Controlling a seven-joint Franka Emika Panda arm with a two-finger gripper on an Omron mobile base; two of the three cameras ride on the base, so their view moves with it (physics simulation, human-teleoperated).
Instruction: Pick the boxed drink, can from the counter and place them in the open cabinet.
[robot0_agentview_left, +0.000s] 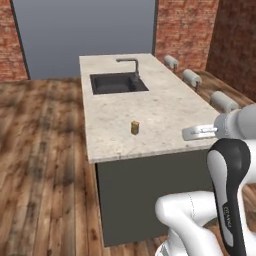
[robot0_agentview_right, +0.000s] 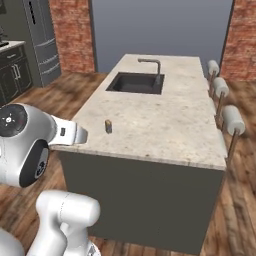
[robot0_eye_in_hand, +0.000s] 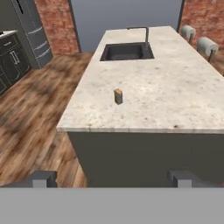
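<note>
Gripper (robot0_eye_in_hand: 112, 178) fingers stood spread wide apart and held nothing, well short of the boxed drink (robot0_eye_in_hand: 118, 96), which stood upright on the counter (robot0_eye_in_hand: 175, 100) near its front edge.

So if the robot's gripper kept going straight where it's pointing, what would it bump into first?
Probably the counter: the gripper, open, points forward and down at its near edge. The boxed drink stands just beyond, near that line. Depth is hard to judge.

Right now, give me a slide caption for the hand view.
Open tool facing the counter, where the boxed drink stands upright short of the sink.
</note>
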